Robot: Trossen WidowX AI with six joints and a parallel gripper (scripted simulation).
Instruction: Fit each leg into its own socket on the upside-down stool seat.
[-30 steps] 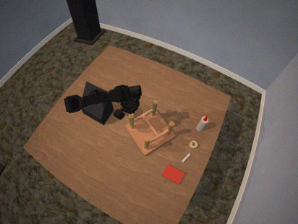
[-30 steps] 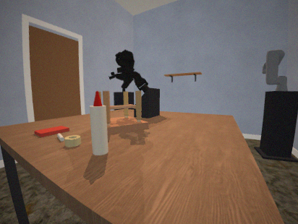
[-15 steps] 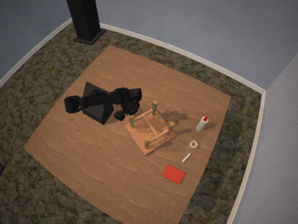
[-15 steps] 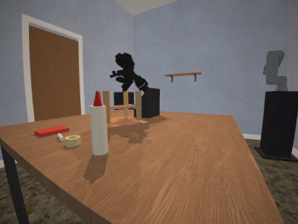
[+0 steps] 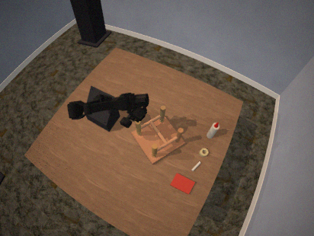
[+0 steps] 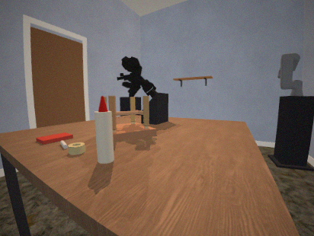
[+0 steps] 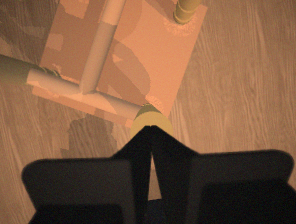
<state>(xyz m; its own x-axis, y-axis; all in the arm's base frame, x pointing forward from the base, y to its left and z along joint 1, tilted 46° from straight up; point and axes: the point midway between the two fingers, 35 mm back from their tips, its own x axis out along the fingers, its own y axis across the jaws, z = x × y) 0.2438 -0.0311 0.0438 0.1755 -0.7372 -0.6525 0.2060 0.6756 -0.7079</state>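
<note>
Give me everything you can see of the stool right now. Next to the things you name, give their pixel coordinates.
The stool [image 5: 146, 144] [image 6: 131, 125] [image 7: 165, 55] lies upside down on the table, its square, orange-brown seat flat, wood-like in look. Four round, yellowish-brown legs stand up near its corners, looking upright. Paler round rails join them in two pairs, with a crossbar between the rails. Whether every shoulder is fully down I cannot tell. The closed gripper [image 7: 150, 131] overlaps one leg top in the wrist view; contact is unclear.
</note>
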